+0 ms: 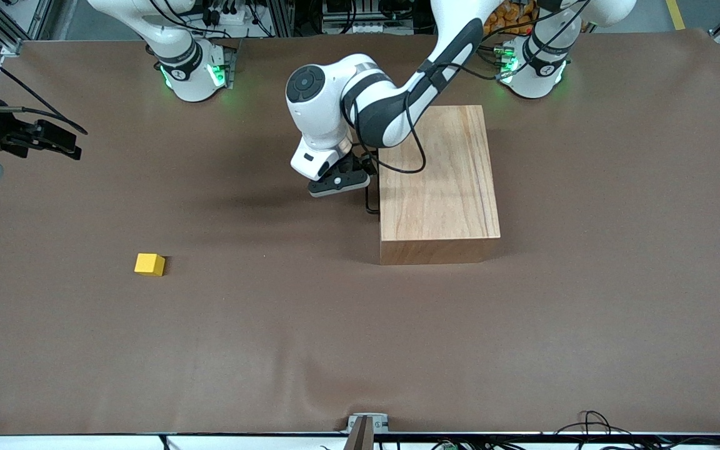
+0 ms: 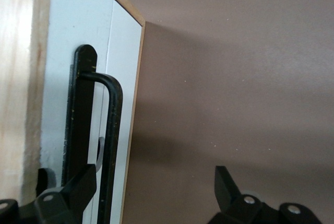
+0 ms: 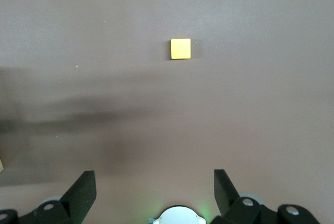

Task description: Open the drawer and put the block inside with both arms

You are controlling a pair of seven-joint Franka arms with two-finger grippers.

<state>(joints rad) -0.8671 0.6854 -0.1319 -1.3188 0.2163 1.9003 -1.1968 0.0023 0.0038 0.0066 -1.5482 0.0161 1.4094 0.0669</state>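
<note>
A: Left gripper (image 1: 367,187) is down at the drawer (image 2: 99,78) face of the wooden cabinet (image 1: 438,181), centre of the front view. In the left wrist view the fingers (image 2: 78,190) are spread wide, one of them right by the black wire handle (image 2: 110,145), nothing clamped yet.

B: So it's lined up but empty. And the drawer looks fully shut, white front flush with the box.

A: Agreed. That handle reads as thin stiff wire, so I'd judge the place to grab is across its straight run, fingers either side. Narrow bar, smooth metal: it could slip if the pinch is off-centre.

B: The cabinet looks solid and heavy, so it should stay put when the drawer is pulled.

A: Now the block (image 1: 149,264), lower left of the front view, alone on the brown table (image 1: 360,350), well apart from the cabinet.

B: Small, hard, light by the look of it. Flat sides, so an easy squeeze across two opposite faces.

A: Right gripper (image 1: 54,142) waits at the upper left edge of the front view. Its wrist view shows it open wide and empty, the block (image 3: 180,48) sitting in the upper middle of that frame.
</note>
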